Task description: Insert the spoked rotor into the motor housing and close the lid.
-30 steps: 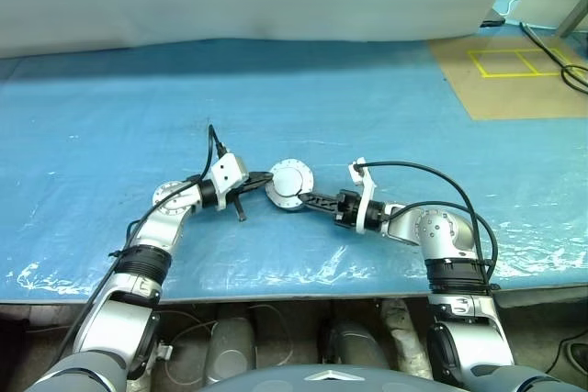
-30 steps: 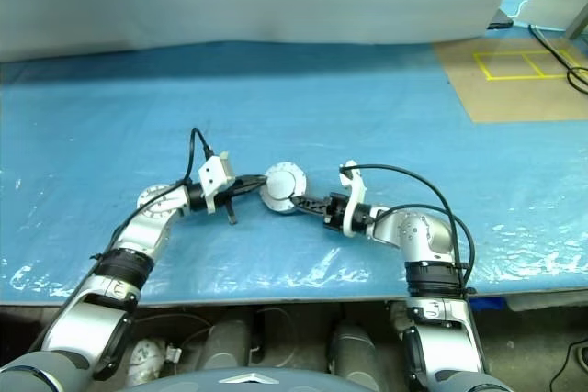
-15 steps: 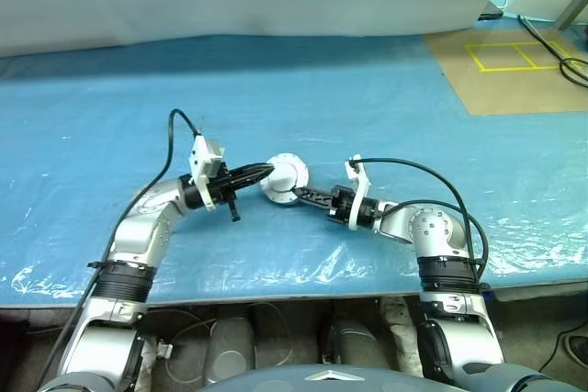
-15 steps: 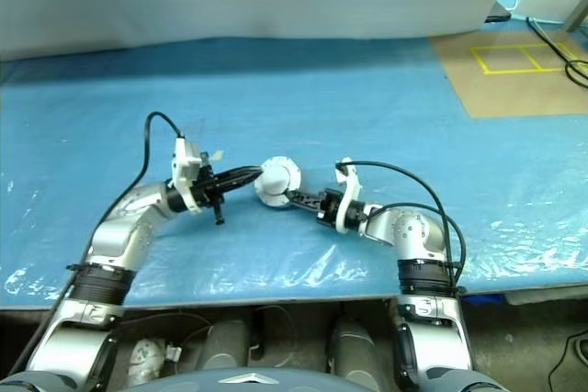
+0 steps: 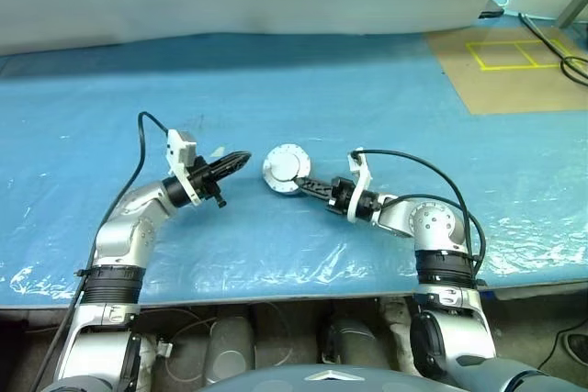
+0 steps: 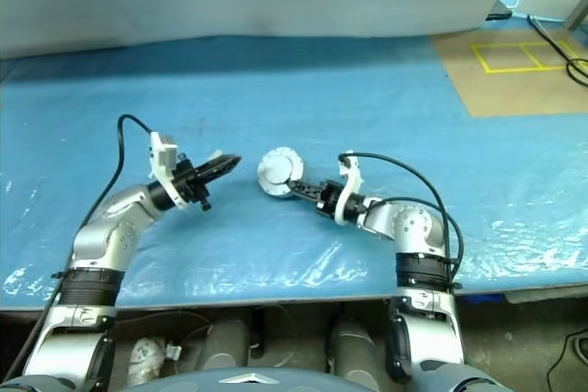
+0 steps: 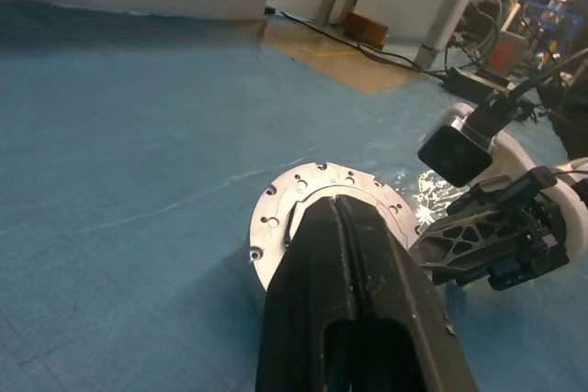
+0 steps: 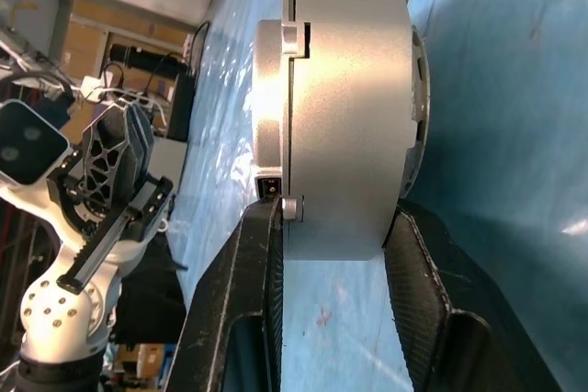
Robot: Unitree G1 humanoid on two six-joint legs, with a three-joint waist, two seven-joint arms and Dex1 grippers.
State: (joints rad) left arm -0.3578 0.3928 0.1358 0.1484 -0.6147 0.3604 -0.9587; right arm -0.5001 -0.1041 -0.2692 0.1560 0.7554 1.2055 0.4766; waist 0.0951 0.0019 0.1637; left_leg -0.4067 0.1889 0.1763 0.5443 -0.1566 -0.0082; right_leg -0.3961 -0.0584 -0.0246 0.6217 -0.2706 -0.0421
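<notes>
The counter (image 5: 386, 107) is covered edge to edge by a blue plastic sheet. A pale wall runs behind it, and on the counter's far right part a brown panel marked with yellow tape (image 5: 508, 55) and some black cables (image 5: 551, 39) can be seen.

The round silver-grey metal motor housing (image 5: 287, 168) is held above the blue sheet, near the middle of the counter. It is gripped edge-on by the right end effector (image 5: 296, 186), whose two black fingers (image 8: 415, 291) are set against its two opposite faces. In the right wrist view the round grey lid (image 8: 271, 117) is seen seated flush against the housing, a thin seam and small rim tabs marking the join. The spoked rotor cannot be made out.

The left end effector (image 5: 241, 159) is found just to the left of the housing, clear of it, with a strip of blue sheet between. Its black fingers (image 7: 354, 263) are pressed together into a single point aimed at the housing's flat pale face, and nothing is pinched between them.

No other loose thing is seen on the sheet around the housing, and the gap between it and the left end effector is unobstructed.
</notes>
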